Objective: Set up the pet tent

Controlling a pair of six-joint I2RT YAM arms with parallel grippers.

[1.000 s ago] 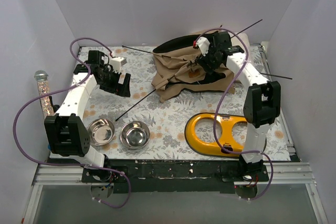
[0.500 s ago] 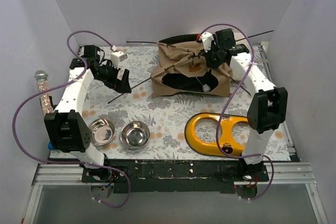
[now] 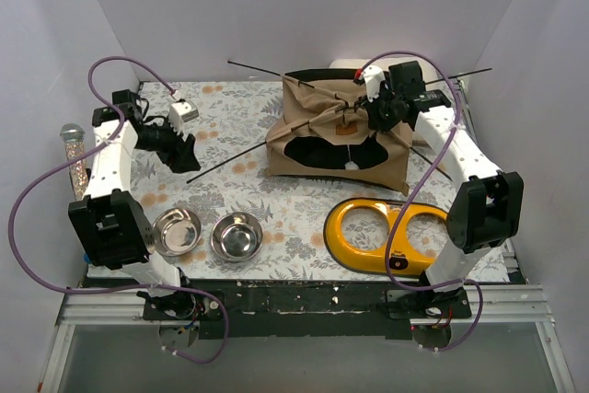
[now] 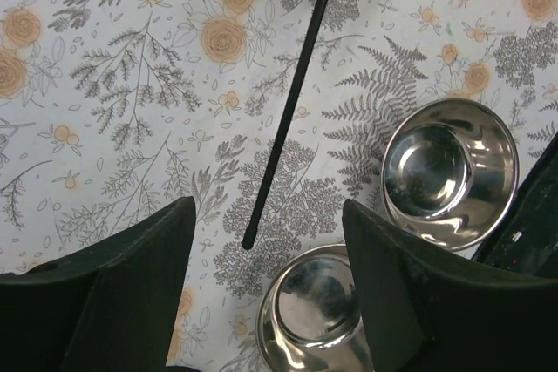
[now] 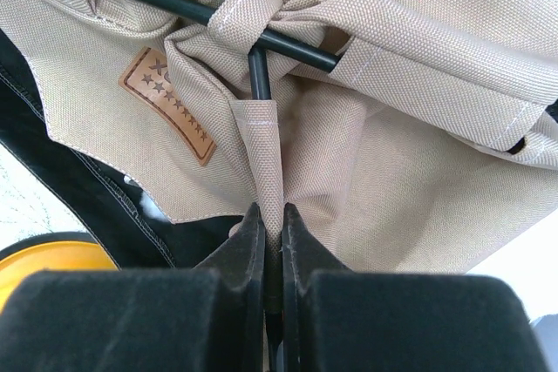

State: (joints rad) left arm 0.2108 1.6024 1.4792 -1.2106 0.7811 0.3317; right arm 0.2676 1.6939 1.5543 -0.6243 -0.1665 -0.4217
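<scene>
Tent [image 3: 317, 117] pinched by right claw [image 5: 271, 215], seemingly at rod [image 5: 258, 71]; left claw [image 4: 266, 215] spread.

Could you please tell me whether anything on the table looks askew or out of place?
Yes. The pet tent sits slumped and creased rather than as a taut pyramid, its thin rods poking out at mismatched angles; one rod trails across the mat. The right tool pinches a fabric seam.

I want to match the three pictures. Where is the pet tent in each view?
Top external: pet tent at the back, right of centre.
Left wrist: only one black rod, from top centre down.
Right wrist: its tan fabric fills the picture.
Shared landmark: yellow bowl stand: near right; top right corner; lower left corner.
</scene>
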